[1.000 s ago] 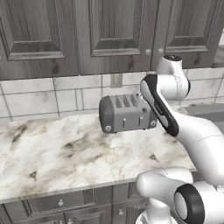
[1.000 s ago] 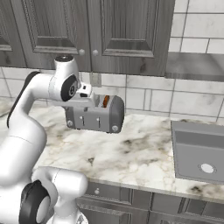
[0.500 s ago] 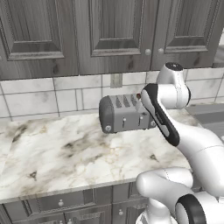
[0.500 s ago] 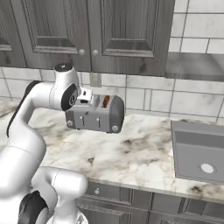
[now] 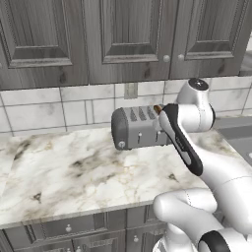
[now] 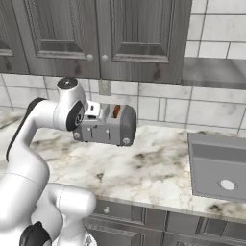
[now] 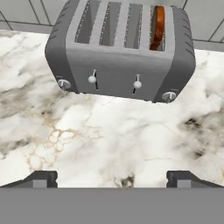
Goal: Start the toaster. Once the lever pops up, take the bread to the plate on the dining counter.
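Note:
The grey toaster [image 7: 120, 52] stands on the marble worktop against the tiled wall, and it also shows in the base views [image 5: 138, 129] [image 6: 109, 126]. The brown bread [image 7: 157, 27] stands in its rightmost slot, its top edge poking out [image 6: 116, 111] [image 5: 157, 107]. Two small lever knobs [image 7: 92, 79] [image 7: 137, 84] face the hand. My gripper [image 7: 113, 179] hovers over the worktop in front of the toaster's lever side, open, with nothing between its fingertips [image 7: 41, 178]. The plate and the dining counter are out of view.
The marble worktop [image 5: 64, 167] stretches left of the toaster. A grey sink [image 6: 218, 166] is set into it on the right. Dark wall cabinets [image 5: 128, 39] hang above, and a wall outlet [image 5: 130, 90] sits behind the toaster.
The arm's elbow has sunk slightly and the hand has settled in front of the toaster. The jaws stay wide open. Toaster and bread have not moved.

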